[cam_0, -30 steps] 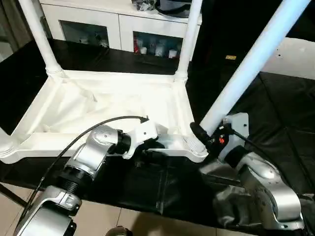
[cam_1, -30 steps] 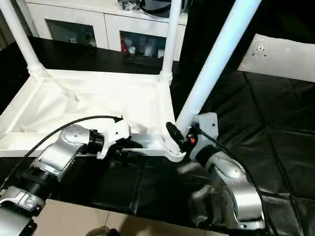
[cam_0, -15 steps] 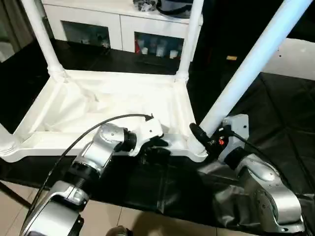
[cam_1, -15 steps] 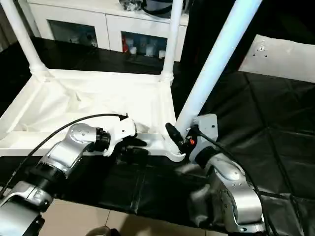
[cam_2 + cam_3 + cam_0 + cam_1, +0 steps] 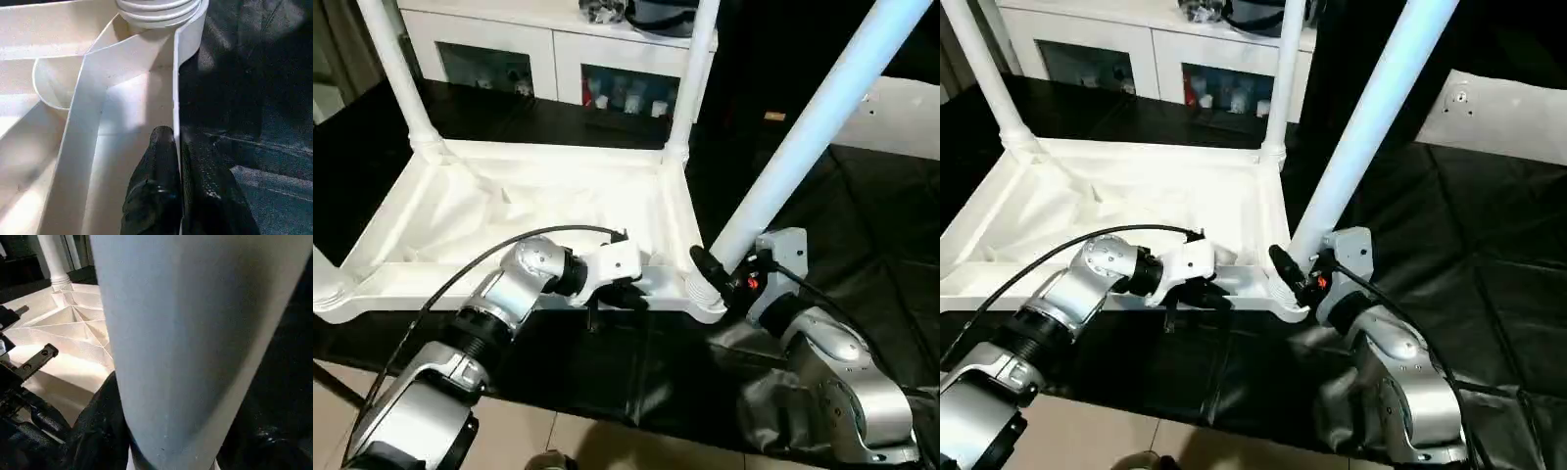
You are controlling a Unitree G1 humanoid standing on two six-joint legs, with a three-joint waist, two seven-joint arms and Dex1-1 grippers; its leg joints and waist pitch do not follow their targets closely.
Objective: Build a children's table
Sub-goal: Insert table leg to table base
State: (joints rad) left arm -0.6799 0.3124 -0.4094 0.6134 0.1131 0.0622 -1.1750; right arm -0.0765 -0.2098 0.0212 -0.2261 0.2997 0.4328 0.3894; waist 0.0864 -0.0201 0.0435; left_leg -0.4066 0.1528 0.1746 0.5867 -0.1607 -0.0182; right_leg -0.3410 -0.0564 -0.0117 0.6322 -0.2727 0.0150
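With the upturned white plastic table top (image 5: 509, 211) lying on the black-covered surface (image 5: 862, 225), the left gripper (image 5: 178, 161) pinched its near rim, bracing it, while the right gripper (image 5: 713, 269) clasped the long tapered white leg (image 5: 803, 132) at its corner socket (image 5: 703, 292).

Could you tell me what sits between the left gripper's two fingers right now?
In the left wrist view, the left gripper has the thin side wall of the white table top between its fingers, one inside and one outside.

White table top (image 5: 538, 201) and pale bluish-white leg (image 5: 803, 132), black quilted cloth (image 5: 871, 225), black pincer fingers (image 5: 161, 191).
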